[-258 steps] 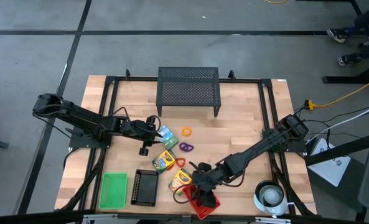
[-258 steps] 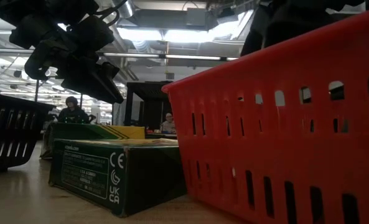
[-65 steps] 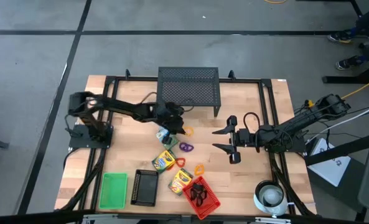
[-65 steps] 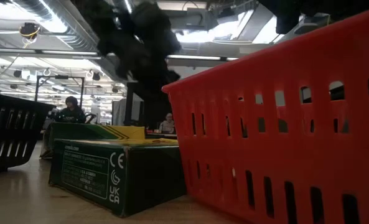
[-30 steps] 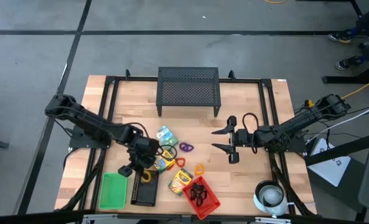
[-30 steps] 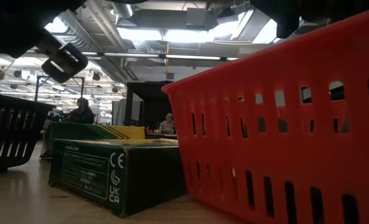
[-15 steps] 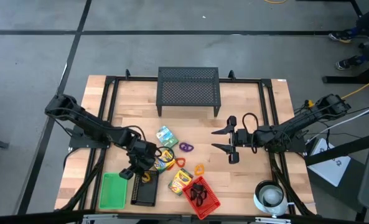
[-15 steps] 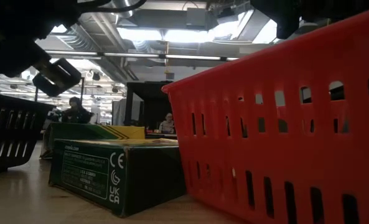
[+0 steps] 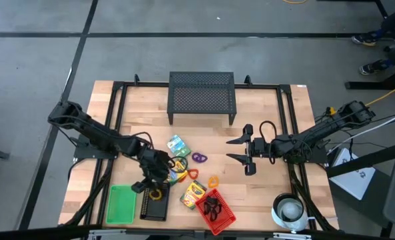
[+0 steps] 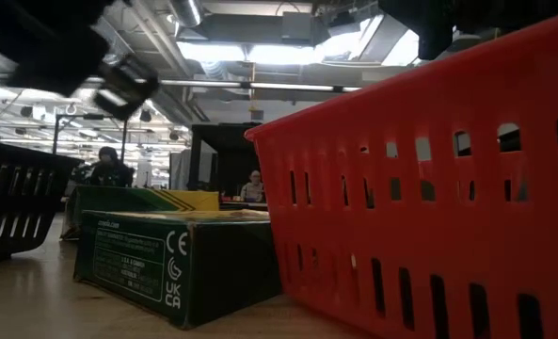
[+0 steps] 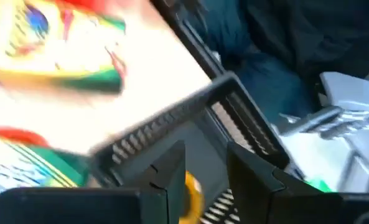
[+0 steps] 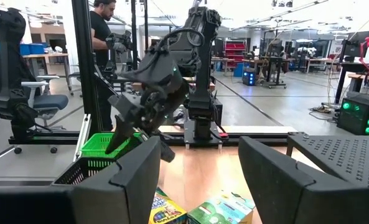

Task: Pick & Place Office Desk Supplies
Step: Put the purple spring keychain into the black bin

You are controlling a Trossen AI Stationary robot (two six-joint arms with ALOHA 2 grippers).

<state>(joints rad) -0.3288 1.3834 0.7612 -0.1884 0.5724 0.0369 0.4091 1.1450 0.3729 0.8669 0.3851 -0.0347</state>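
Note:
My left gripper (image 9: 150,188) hangs open over the black basket (image 9: 154,205) at the table's near left. A yellow ring (image 11: 191,194) lies in that basket, just below the fingers. Three yellow-and-green crayon boxes (image 9: 176,143) (image 9: 175,173) (image 9: 193,193) lie mid-table with a purple ring (image 9: 198,157) and two orange rings. Black clips (image 9: 212,207) lie in the red basket (image 9: 224,217). My right gripper (image 9: 234,148) waits open and level above the table's right half. My left gripper's fingers (image 11: 169,174) stand apart over the black basket's inside. The yellow ring's rim (image 11: 195,186) shows right beside one finger, partly behind it. Whether the finger touches the ring, I cannot tell.
A green basket (image 9: 121,204) sits left of the black one. The large black mesh stand (image 9: 202,95) is at the far edge, and a white roll (image 9: 290,209) at the near right corner. Bare wood lies between the stand and the supplies.
My left gripper has moved over the black basket and turned. The yellow ring that it carried between its fingers now lies down in the basket.

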